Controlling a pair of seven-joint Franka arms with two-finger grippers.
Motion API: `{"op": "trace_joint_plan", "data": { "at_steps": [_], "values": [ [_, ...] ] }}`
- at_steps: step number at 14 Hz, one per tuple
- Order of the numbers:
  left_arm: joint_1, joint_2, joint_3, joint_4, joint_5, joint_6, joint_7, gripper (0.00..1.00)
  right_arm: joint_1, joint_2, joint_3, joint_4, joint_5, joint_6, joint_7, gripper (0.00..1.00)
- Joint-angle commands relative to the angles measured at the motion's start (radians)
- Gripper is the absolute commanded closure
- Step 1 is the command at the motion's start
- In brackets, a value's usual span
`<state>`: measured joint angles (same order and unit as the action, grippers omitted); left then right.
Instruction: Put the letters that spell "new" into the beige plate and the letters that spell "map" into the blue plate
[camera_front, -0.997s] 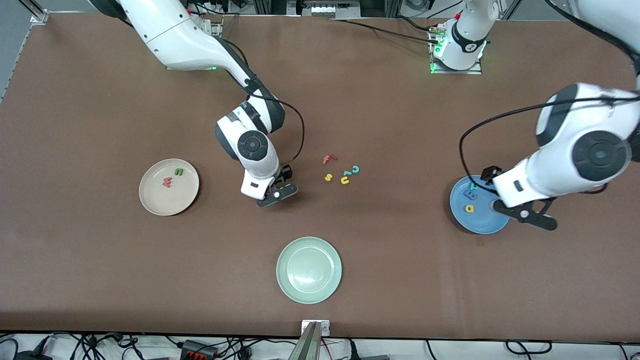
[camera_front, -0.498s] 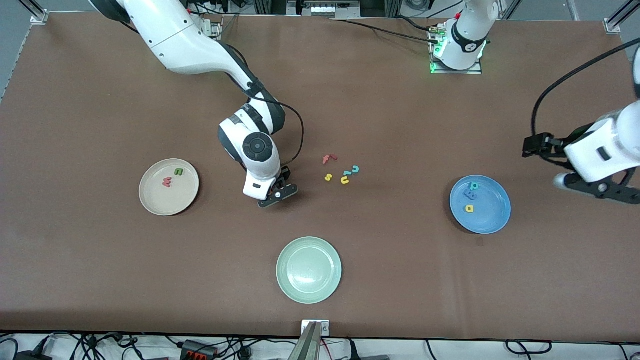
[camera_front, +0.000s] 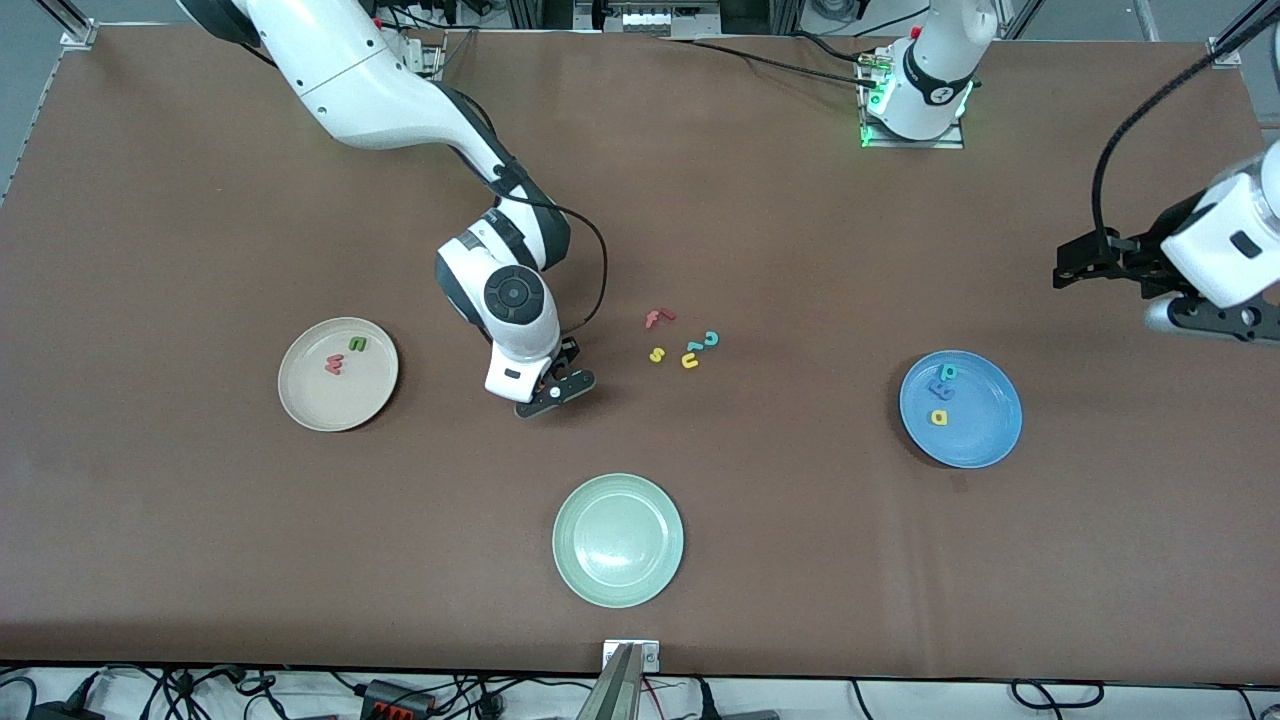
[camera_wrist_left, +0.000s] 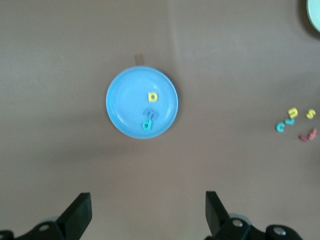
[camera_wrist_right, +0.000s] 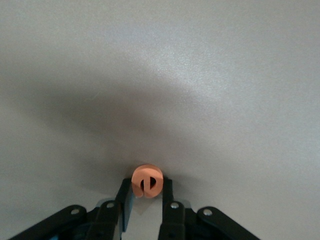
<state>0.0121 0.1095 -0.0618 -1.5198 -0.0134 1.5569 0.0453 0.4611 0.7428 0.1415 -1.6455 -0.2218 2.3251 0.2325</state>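
Observation:
My right gripper (camera_front: 556, 388) is down at the tabletop between the beige plate (camera_front: 320, 402) and the loose letters, shut on the orange e (camera_wrist_right: 146, 181). In the front view the hand hides the e. A dark green n (camera_front: 357, 343) and a pinkish-red w (camera_front: 334, 366) lie in the beige plate. The blue plate (camera_front: 985, 432) holds the blue m (camera_front: 938, 388), yellow a (camera_front: 938, 417) and teal p (camera_front: 948, 373). My left gripper (camera_front: 1205, 322) hangs open and empty over bare table at the left arm's end, with the blue plate (camera_wrist_left: 125, 97) in its wrist view.
A red f (camera_front: 657, 318), a yellow s (camera_front: 657, 354), a yellow u (camera_front: 690, 361) and a teal c (camera_front: 711, 339) lie loose mid-table. A larger pale green plate (camera_front: 618, 575) sits nearer the front camera.
My right gripper has closed on the orange e without shifting. My left arm has lifted off the blue plate and swung toward its own end of the table.

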Motion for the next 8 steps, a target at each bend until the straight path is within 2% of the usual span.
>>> {"op": "trace_joint_plan", "data": {
  "at_steps": [1, 3, 4, 5, 8],
  "values": [
    [-0.008, -0.133, 0.022, -0.215, -0.023, 0.135, -0.002, 0.00, -0.001, 0.015, -0.002, 0.027, -0.019, -0.004, 0.014, 0.81],
    [-0.004, -0.133, 0.022, -0.215, -0.023, 0.149, -0.002, 0.00, -0.009, 0.004, -0.005, 0.027, -0.016, -0.012, 0.014, 0.83],
    [-0.003, -0.126, 0.019, -0.211, -0.023, 0.146, -0.002, 0.00, -0.012, -0.005, -0.032, 0.027, -0.019, -0.029, 0.013, 0.83],
    [-0.001, -0.123, 0.019, -0.207, -0.023, 0.146, -0.001, 0.00, -0.031, -0.037, -0.052, 0.021, -0.021, -0.070, 0.007, 0.83],
    [-0.001, -0.123, 0.019, -0.206, -0.028, 0.153, -0.016, 0.00, -0.116, -0.104, -0.057, 0.012, -0.021, -0.254, 0.019, 0.84]
  ]
}}
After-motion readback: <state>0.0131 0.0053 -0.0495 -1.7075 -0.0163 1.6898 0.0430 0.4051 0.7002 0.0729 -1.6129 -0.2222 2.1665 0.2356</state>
